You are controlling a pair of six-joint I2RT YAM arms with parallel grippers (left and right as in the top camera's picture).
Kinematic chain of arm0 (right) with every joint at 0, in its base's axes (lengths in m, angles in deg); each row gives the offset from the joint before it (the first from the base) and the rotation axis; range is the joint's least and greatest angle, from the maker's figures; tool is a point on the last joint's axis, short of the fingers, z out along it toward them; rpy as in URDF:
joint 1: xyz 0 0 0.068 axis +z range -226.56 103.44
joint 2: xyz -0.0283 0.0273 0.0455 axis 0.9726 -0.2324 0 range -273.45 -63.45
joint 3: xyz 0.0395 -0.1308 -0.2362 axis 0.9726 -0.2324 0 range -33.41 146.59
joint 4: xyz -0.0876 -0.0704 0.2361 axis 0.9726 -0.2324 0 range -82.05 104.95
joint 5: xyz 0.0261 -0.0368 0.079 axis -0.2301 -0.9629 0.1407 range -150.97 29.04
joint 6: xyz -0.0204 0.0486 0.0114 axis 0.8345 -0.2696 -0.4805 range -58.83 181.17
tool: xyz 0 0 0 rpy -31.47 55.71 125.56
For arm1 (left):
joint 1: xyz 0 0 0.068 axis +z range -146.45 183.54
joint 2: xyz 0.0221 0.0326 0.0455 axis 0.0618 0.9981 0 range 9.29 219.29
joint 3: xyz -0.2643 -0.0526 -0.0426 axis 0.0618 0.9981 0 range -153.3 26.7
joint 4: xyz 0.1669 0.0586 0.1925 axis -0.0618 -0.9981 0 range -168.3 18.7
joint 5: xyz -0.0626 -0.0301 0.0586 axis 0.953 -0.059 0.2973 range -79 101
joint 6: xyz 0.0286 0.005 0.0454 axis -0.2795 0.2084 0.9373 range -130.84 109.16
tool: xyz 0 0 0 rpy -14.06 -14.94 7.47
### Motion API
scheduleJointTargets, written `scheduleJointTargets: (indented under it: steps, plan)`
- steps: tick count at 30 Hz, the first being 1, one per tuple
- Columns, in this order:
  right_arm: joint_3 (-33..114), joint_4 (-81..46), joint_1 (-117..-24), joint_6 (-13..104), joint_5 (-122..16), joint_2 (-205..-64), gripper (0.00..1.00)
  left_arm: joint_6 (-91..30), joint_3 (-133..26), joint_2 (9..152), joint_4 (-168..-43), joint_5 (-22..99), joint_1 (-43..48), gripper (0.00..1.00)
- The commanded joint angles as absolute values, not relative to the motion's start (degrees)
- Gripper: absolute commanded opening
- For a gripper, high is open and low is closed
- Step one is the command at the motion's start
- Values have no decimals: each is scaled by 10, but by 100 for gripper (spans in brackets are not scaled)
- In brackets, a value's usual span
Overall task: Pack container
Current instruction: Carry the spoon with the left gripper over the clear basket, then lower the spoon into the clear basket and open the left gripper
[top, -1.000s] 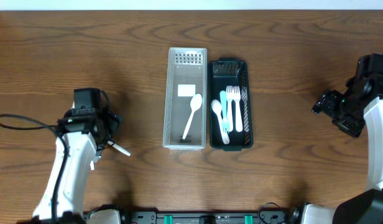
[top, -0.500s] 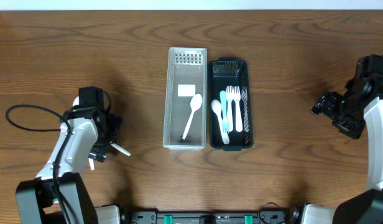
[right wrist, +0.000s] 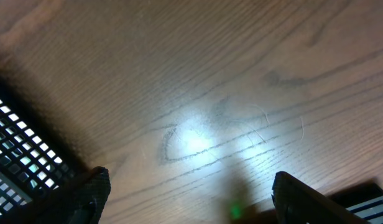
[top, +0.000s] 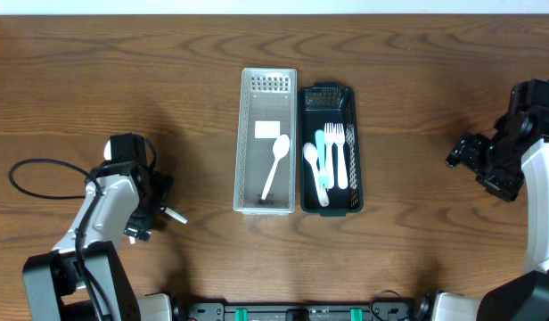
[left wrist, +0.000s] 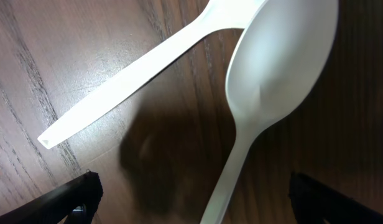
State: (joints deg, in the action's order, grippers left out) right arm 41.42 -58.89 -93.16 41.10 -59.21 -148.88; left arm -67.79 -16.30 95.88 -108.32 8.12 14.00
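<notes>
1. The left gripper (left wrist: 191, 202) is hanging open at the left side of the counter (top: 123, 71), its fingertips (left wrist: 73, 194) standing wide apart with nothing pinched between them.
2. Right under it, two loose white spoons (left wrist: 281, 56) are lying on the wood. The bowl of one is crossing over the neck of the other, whose handle (left wrist: 135, 87) is pointing away to the left in the wrist view.
3. The clear bin (top: 245, 143) is sitting at the middle of the counter, well apart from both arms, and is holding a single white spoon (top: 275, 165) lying at a slant.
4. The dark bin (top: 355, 147) is touching the clear bin's right side. It is holding a small white spoon (top: 312, 159), a teal utensil (top: 320, 147) and white forks (top: 339, 147).
5. The right gripper (top: 466, 152) is hovering open over bare wood far to the right, holding nothing.
</notes>
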Motion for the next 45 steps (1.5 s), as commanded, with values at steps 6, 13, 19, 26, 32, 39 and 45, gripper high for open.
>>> scheduleJointTargets:
  steps: [6,13,19,26,32,39,45]
  plan:
    - [413,-603,-934,420,-590,-1477,87,-660,-157,962,-1082,80,143,98]
    - [413,-612,-934,420,-590,-1477,87,-660,-157,963,-1076,77,143,100]
    - [413,-612,-934,420,-590,-1477,87,-660,-157,986,-1074,67,143,100]
    - [413,-612,-934,420,-590,-1477,87,-660,-157,1020,-1068,67,143,100]
    - [413,-613,-934,420,-590,-1477,87,-660,-157,1021,-1064,67,143,90]
    - [413,-613,-934,420,-590,-1477,87,-660,-158,1021,-1056,67,143,49]
    - [413,-613,-934,420,-590,-1477,87,-660,-158,1021,-1052,67,143,20]
